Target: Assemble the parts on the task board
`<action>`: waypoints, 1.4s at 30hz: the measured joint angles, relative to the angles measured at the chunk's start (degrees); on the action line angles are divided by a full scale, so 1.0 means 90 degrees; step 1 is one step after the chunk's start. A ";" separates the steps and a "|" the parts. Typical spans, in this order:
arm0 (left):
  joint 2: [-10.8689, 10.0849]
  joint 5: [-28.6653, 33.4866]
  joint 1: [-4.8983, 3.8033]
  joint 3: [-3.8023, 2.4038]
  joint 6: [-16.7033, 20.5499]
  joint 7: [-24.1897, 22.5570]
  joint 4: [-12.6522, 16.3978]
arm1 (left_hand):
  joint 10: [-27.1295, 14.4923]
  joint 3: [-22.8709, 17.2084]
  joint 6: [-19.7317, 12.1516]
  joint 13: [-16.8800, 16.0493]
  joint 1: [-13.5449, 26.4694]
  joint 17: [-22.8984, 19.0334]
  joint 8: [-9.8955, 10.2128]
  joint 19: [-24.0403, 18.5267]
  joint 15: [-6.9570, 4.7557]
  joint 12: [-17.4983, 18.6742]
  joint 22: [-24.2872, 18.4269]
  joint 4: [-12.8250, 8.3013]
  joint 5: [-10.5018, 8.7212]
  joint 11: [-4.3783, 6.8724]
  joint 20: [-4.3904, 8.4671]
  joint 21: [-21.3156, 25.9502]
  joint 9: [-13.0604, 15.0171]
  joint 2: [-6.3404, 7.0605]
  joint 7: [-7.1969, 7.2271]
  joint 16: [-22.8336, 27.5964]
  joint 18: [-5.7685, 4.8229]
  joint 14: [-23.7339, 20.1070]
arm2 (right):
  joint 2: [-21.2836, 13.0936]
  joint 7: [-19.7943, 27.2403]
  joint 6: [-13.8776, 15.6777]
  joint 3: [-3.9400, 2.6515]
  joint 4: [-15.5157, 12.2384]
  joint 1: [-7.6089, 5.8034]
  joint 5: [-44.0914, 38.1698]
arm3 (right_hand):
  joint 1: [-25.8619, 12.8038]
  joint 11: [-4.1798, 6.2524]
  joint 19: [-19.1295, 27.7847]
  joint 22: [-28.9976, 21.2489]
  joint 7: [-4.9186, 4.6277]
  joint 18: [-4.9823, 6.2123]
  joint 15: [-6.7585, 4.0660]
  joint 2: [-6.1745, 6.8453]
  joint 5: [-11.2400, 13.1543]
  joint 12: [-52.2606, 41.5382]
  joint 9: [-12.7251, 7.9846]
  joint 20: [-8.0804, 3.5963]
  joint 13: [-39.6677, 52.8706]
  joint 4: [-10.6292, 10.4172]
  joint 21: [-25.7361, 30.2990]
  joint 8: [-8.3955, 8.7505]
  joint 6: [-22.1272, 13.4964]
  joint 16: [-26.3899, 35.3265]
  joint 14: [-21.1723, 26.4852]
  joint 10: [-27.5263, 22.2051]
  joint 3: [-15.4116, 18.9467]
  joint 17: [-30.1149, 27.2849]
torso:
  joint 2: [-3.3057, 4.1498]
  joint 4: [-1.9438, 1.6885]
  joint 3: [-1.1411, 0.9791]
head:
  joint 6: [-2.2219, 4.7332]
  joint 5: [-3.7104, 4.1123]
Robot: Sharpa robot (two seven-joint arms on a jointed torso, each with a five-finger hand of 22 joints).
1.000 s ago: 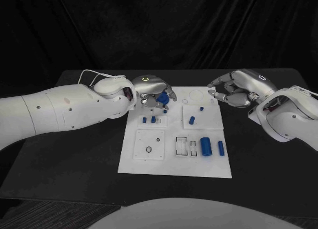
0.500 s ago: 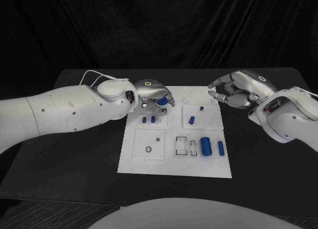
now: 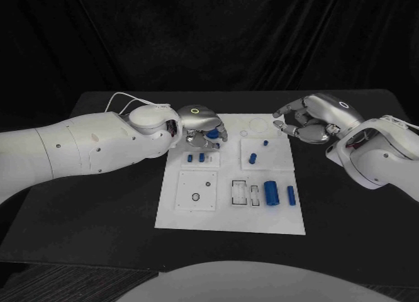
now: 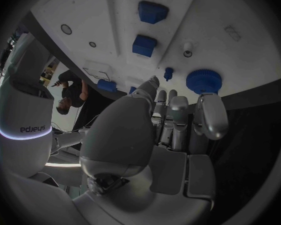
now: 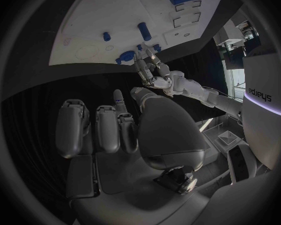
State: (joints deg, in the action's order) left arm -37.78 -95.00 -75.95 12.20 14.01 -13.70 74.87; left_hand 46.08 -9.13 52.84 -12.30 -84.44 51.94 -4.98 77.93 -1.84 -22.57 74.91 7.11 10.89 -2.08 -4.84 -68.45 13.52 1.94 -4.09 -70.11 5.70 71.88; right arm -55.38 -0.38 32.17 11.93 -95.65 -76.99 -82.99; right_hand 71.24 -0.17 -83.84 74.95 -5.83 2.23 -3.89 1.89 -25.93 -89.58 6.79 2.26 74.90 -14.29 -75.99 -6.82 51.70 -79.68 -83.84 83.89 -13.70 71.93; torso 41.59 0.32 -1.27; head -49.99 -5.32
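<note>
You have a white task board on a black bench. The parts are blue: a round blue knob under the silver left hand, and a large blue cylinder lower down. The right hand is silver too, on a white arm.

Left hand grip on blue part unclear

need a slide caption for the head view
Left robot hand over a round blue part at the white task board's far end; right robot hand beside the board.
</note>
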 measured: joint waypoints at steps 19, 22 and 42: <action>0.0193 -0.0017 0.0106 0.0000 -0.0040 0.0052 -0.0286 | 0.0396 -0.0561 0.0113 0.0266 -0.0033 -0.0096 0.0079 0.0023 0.0000 0.0297 -0.0001 -0.0037 0.0197 -0.0031 0.0023 -0.0025 -0.0158 0.0134 -0.0024 -0.0023 0.0000 0.0000 | 0.0015 0.0001 -0.0017 0.0000 0.0001 0.0006 0.0002 | 0.0000 0.0000 0.0000 -0.0002 -0.0022 0.0000 0.0000 0.0000 -0.0028 0.0000 0.0000 0.0000 0.0000 0.0017 0.0000 0.0000 0.0022 0.0000 0.0000 0.0000 -0.0017 0.0001 | 0.0009 -0.0002 0.0001 | 0.0000 0.0015; 0.0214 -0.0019 0.0124 0.0000 -0.0044 0.0054 -0.0317 | 0.0454 -0.0597 0.0113 0.0273 0.0001 -0.0095 0.0079 0.0022 0.0000 0.0297 -0.0001 -0.0036 0.0197 -0.0021 0.0024 -0.0050 -0.0168 0.0167 -0.0024 -0.0023 0.0000 0.0000 | 0.0015 0.0001 -0.0017 0.0000 0.0001 0.0006 0.0003 | 0.0000 0.0000 0.0000 -0.0002 -0.0022 0.0000 0.0000 0.0000 -0.0056 0.0000 0.0000 0.0000 0.0000 0.0017 0.0000 0.0000 0.0022 0.0000 0.0000 0.0000 -0.0017 0.0001 | 0.0008 0.0001 0.0004 | 0.0000 0.0013; 0.0283 -0.0022 0.0226 -0.0009 0.0043 0.0046 -0.0468 | 0.1280 -0.0948 0.0671 0.0236 -0.0040 -0.0003 -0.0169 0.0172 -0.0024 0.0214 -0.0001 -0.0247 0.0101 0.0025 0.0060 -0.0274 -0.0112 0.0231 -0.0071 -0.0180 -0.0102 0.0159 | 0.0023 0.0005 -0.0017 -0.0001 0.0025 0.0085 0.0004 | 0.0000 0.0000 0.0000 -0.0003 -0.0022 0.0000 0.0000 0.0000 -0.0073 0.0000 0.0000 0.0000 0.0004 0.0052 0.0000 0.0000 0.0022 0.0000 0.0000 0.0000 -0.0052 -0.0006 | -0.0003 0.0005 0.0004 | 0.0000 0.0031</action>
State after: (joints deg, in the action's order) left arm -35.23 -95.20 -73.92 12.12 14.40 -13.28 70.65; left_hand 57.60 -17.67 58.88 -10.18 -84.80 51.92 -6.50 79.48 -2.06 -20.64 74.90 4.88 11.80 -1.85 -4.30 -70.91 12.51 4.01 -4.74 -71.74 4.78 73.31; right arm -55.18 -0.33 32.02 11.92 -95.42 -76.23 -82.95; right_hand 71.24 -0.17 -83.84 74.92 -6.02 2.23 -3.89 1.89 -26.58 -89.59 6.79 2.26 74.94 -13.83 -76.00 -6.82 51.89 -79.69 -83.84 83.89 -14.16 71.88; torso 41.56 0.36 -1.24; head -49.99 -5.05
